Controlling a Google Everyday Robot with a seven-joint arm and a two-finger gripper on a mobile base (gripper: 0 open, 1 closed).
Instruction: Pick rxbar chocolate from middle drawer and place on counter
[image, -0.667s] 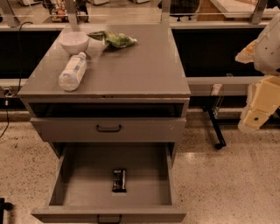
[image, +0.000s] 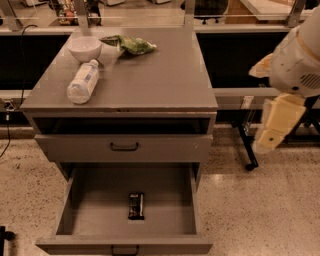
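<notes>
Shifted slightly toward the cabinet (image: 200, 146), the gripper (image: 272, 131) hangs off its right side, clasp fully open, and should travel over the open middle drawer (image: 95, 195), then descend squarely across the rxbar chocolate (image: 136, 206) lying mid-tray.

White rounded arm shell (image: 295, 55), slotted vent grille (image: 311, 80), cream blocky pincer (image: 266, 139) at far right

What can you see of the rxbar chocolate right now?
The rxbar chocolate is a small flat rectangular bar in a dark wrapper with pale markings. It lies flat, lengthwise front to back, on the floor of the open middle drawer, touching no wall. The gripper hangs right of the cabinet, far from the bar.
</notes>
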